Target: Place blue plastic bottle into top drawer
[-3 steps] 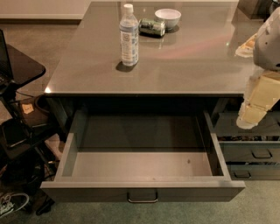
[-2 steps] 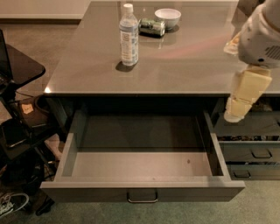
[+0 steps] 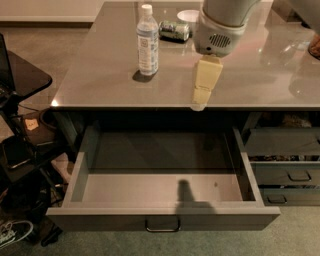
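The blue plastic bottle (image 3: pixel 147 41) stands upright on the grey tabletop (image 3: pixel 100 75), left of centre, with its white cap on. The top drawer (image 3: pixel 162 218) is pulled wide open below the table's front edge and holds nothing; its metal handle (image 3: pixel 162 226) sits at the front centre. My gripper (image 3: pixel 203 86) hangs from the arm above the table's front edge, to the right of the bottle and well apart from it, its pale fingers pointing down. It holds nothing.
A short green can (image 3: pixel 175 30) lies on its side behind the bottle, next to a white bowl (image 3: pixel 189 15). Narrower stacked grey drawers (image 3: pixel 287 170) stand partly open at the right. A black stand and a dark side table (image 3: pixel 20 75) crowd the left, with shoes on the floor.
My arm has swung left across the table from its right edge toward the middle, bringing the gripper closer to the bottle. The bottle and the drawer have not moved.
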You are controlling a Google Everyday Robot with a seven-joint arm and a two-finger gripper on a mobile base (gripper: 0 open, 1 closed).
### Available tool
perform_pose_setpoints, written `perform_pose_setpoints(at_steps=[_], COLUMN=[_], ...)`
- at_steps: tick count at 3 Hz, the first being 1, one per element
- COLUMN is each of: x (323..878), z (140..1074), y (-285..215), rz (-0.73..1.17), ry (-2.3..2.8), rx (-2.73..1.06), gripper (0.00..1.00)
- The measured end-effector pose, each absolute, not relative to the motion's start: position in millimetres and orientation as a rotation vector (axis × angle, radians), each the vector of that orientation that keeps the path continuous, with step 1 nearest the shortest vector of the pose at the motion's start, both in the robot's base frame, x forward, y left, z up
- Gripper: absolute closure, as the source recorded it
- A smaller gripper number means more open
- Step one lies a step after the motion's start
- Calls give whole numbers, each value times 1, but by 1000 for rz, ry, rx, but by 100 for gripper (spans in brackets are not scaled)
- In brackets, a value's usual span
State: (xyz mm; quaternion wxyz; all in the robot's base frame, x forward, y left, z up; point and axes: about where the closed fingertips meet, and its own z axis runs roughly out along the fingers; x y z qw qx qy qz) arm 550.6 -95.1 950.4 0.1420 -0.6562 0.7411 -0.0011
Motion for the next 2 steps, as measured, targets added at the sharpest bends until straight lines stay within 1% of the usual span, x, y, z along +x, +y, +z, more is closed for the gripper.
perform_pose_setpoints(at_steps=[1, 2], x=[551, 570], z=[950, 956], y=[-95, -101], rz=[-4, 65], ry=[2138, 2070], rx=[-1892, -1846], gripper=[0, 0])
